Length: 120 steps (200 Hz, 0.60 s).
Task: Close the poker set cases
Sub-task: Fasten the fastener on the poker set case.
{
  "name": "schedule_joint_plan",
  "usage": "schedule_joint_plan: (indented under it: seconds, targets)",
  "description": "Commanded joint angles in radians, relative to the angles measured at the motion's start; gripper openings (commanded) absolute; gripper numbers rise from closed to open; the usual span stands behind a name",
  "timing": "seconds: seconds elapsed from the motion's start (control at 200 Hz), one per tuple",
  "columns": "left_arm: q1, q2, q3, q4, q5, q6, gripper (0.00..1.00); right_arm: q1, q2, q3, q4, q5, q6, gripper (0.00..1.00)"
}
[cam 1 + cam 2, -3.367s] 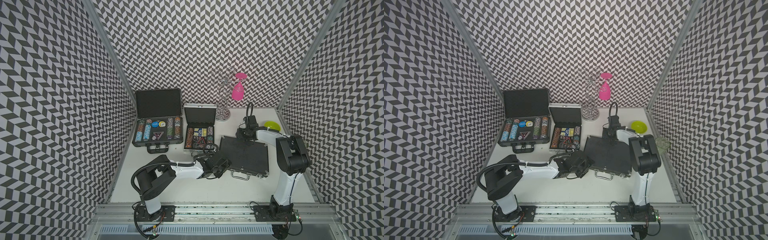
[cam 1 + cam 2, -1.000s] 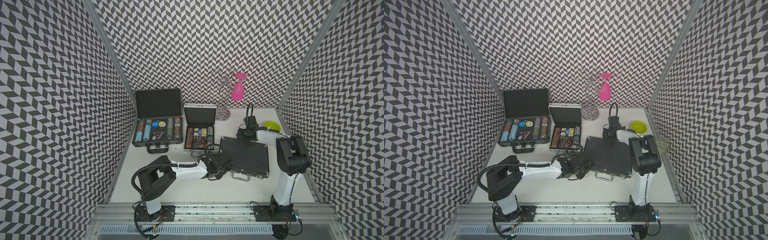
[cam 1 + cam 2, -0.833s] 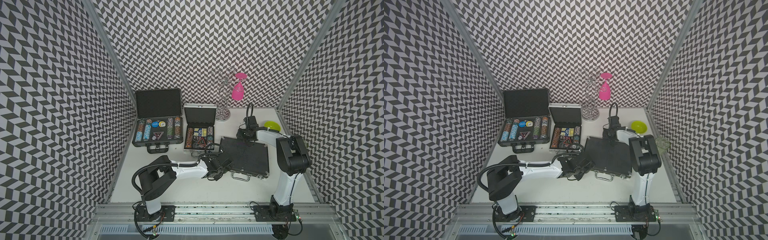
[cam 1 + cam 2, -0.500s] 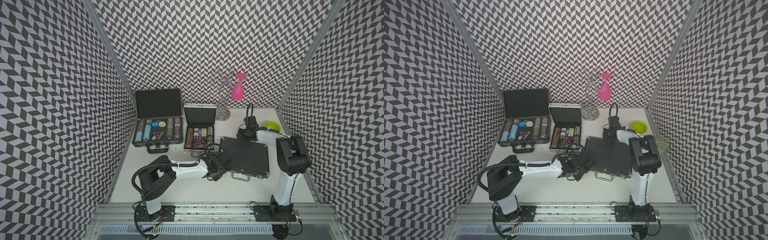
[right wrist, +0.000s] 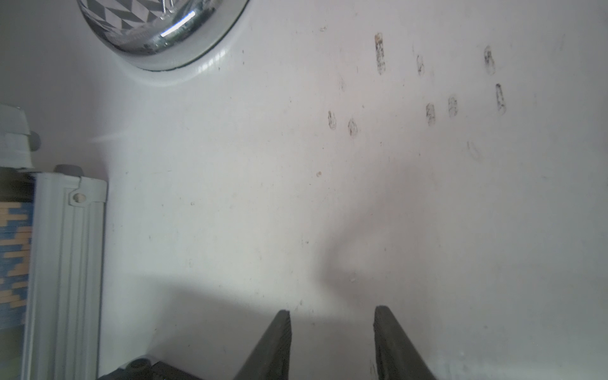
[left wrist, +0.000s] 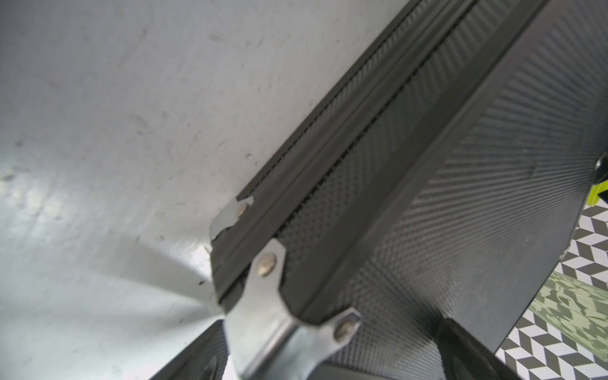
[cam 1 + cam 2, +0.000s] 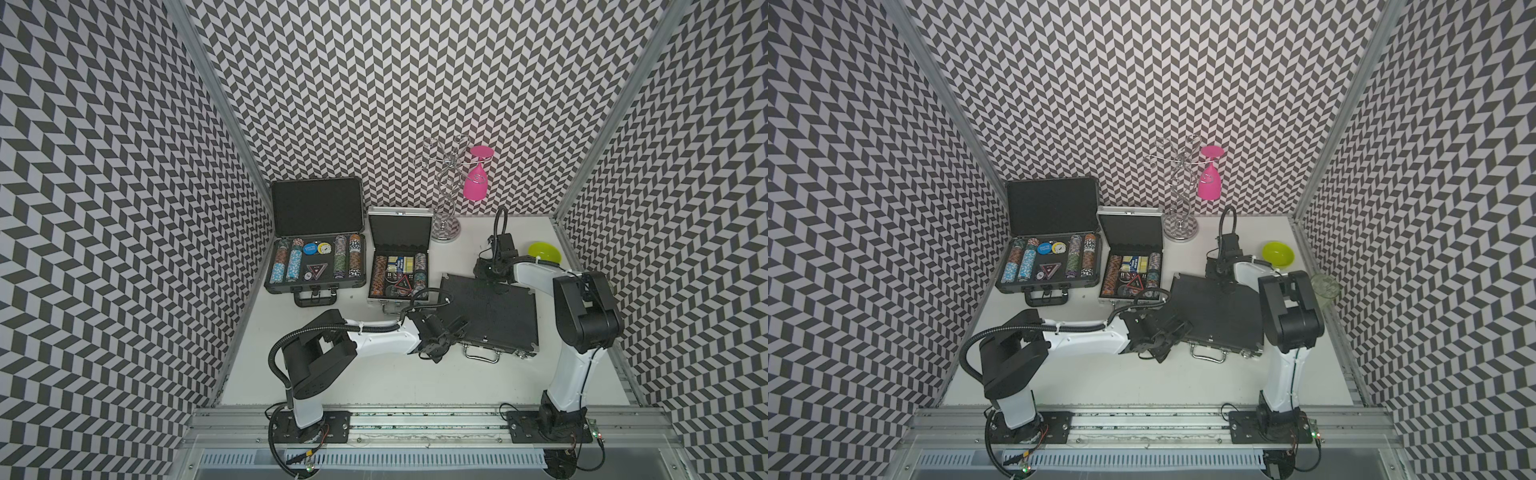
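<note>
The closed black case (image 7: 490,318) lies flat on the white table (image 7: 374,382), right of centre, with its handle (image 7: 482,356) toward the robot bases. The left gripper (image 7: 451,334) sits at the near left corner of this case, jaws spread wide. In the left wrist view the metal corner bracket (image 6: 279,296) lies between the fingers (image 6: 460,345); contact cannot be determined. The right gripper (image 7: 487,272) stands at the far edge of the same case. Its fingertips (image 5: 276,342) are partly apart over bare table, with nothing between them. The large black case (image 7: 316,208) and the small silver case (image 7: 399,232) stand open at the back left, chips (image 7: 291,262) exposed.
</note>
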Motion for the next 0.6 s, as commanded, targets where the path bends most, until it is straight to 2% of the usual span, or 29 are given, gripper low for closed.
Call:
schedule_joint_plan:
  seconds: [0.0,0.245,0.596]
  targets:
    - [0.015,0.037,0.008,-0.064,-0.01,-0.055,0.99,0.049,0.079,-0.089,-0.217,-0.052,-0.002,0.41]
    - [0.023,0.06,0.05,-0.087,-0.008,-0.061,0.99,0.053,0.078,-0.091,-0.214,-0.057,0.003,0.4]
    - [0.038,0.07,0.025,-0.071,0.001,-0.108,0.96,0.059,0.078,-0.097,-0.22,-0.061,0.0,0.37]
